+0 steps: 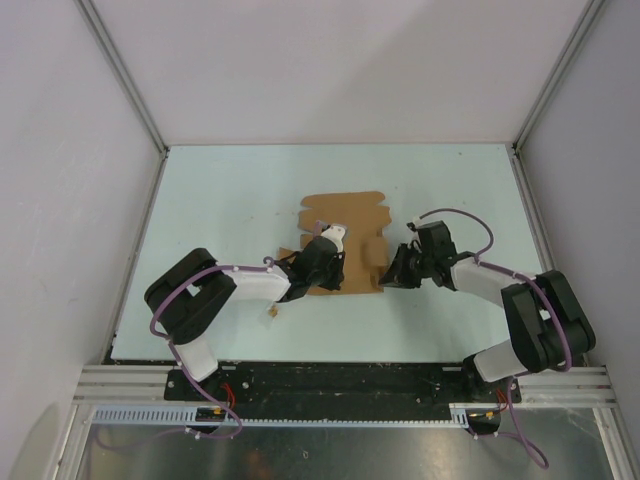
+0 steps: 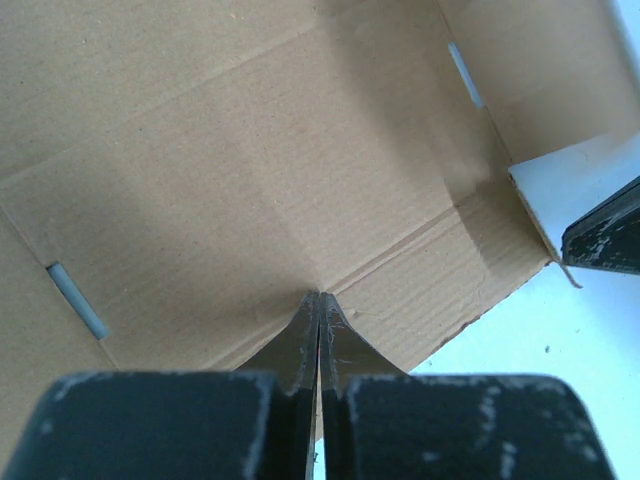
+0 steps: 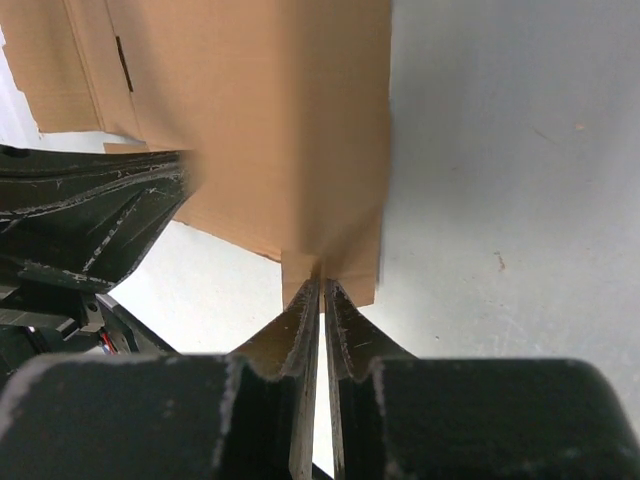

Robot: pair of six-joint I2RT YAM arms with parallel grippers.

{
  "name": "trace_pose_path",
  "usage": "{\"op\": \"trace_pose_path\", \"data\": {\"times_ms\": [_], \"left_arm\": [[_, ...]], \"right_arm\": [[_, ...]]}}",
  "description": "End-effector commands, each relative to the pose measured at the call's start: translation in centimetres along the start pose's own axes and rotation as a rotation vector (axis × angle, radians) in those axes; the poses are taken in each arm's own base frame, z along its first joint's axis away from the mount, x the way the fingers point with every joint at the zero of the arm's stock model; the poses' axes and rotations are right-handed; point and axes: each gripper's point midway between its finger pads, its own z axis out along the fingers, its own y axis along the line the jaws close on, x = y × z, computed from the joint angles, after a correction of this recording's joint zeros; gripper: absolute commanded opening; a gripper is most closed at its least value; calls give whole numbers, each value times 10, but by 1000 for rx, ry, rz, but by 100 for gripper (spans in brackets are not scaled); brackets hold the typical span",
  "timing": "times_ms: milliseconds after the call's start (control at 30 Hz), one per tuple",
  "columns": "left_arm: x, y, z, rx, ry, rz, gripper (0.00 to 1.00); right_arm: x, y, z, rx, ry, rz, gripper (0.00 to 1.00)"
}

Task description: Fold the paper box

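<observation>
Nearest the camera, a black and silver metal rail (image 1: 350, 382) runs along the table's near edge and carries both arm bases. The black-and-white left arm (image 1: 200, 295) reaches in from the left and the matching right arm (image 1: 530, 310) from the right, each trailing a thin purple cable (image 1: 455, 212).

A tiny brown scrap (image 1: 272, 313) lies on the pale blue-green table (image 1: 220, 200), just beside the left arm's forearm and apart from the sheet.

The left gripper (image 2: 318, 300) has its two black fingers clenched flat together with nothing between them. Their joined tips meet a brown panel right by a crease.

The right gripper (image 3: 322, 290) is pinched almost closed on the near right edge of the paper box (image 1: 345, 212), a flat die-cut sheet of plain brown cardboard with tabs and narrow slots. The flap it grips stands raised off the table and fills much of the right wrist view, hiding part of the rest of the sheet there; the left arm shows as a dark shape to its left.

The paper box lies at the middle of the table, between the two grippers. From above, the left wrist covers its centre and the right gripper its right edge.

Beyond it the table runs on to plain white walls (image 1: 340, 60).
</observation>
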Motion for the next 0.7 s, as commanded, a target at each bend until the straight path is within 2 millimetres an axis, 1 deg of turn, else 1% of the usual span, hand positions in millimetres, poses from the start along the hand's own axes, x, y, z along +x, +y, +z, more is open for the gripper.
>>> {"op": "trace_pose_path", "data": {"times_ms": [0, 167, 200, 267, 567, 667], "left_arm": [[11, 5, 4, -12, 45, -5, 0], [11, 5, 4, -9, 47, -5, 0], [10, 4, 4, -8, 44, -6, 0], [10, 4, 3, -8, 44, -7, 0], [12, 5, 3, -10, 48, -5, 0], [12, 6, 3, -12, 47, -4, 0]], "right_arm": [[4, 8, 9, -30, 8, -10, 10], [13, 5, 17, -17, 39, -1, 10], [8, 8, 18, -30, 19, -11, 10], [8, 7, 20, -25, 17, -17, 10], [16, -2, 29, 10, 41, -15, 10], [17, -6, 29, 28, 43, -24, 10]]}}
